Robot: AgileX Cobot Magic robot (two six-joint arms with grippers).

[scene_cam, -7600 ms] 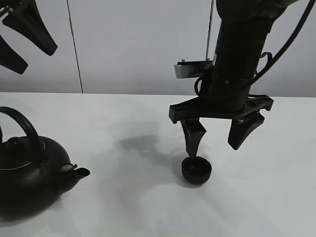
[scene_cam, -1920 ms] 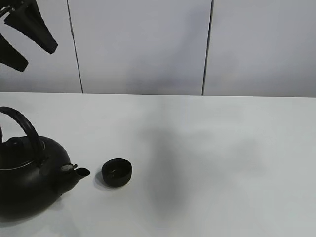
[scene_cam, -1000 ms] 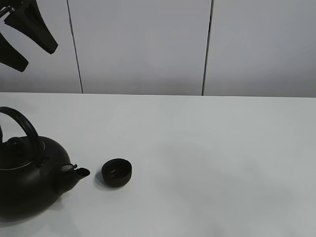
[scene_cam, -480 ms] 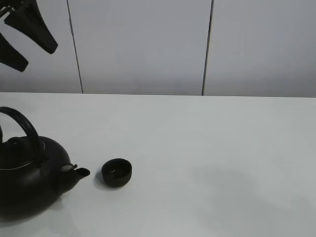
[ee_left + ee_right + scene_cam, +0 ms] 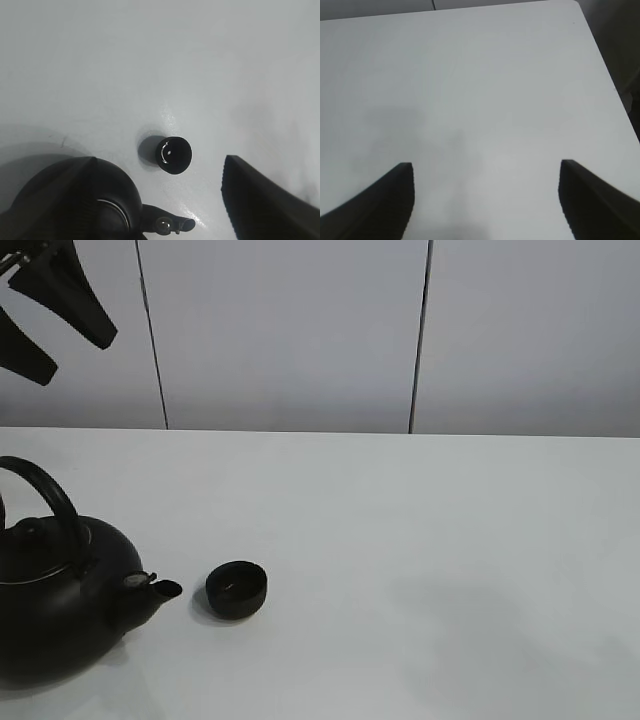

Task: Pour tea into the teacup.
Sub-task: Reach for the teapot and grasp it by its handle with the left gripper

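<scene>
Teacup stands upright on the white table, mouth facing up, toward the table's left front as the high camera sees it. It is round and low, so it has no long axis to point anywhere. It sits just beside the teapot, apart from it by a small gap, and the spout points past it, to one side.

My left gripper hangs high above the teapot, well clear of everything, its fingers spread wide and holding nothing. From my left wrist I look straight down on the teacup, which lies between the two fingers, far beneath them.

My right gripper is also spread wide and empty, touching nothing, over a bare stretch of table near its edge.

Some things are hard to make out. A small glint shows inside the teacup, but I cannot tell whether that is tea. The teapot is cut off by the left edge of the high view, with only part of its arched handle showing. In the left wrist view my other finger blends into the dark teapot under it, so I cannot trace its outline. My right gripper lies outside the high view, and the wrist view shows only its two fingertips.
</scene>
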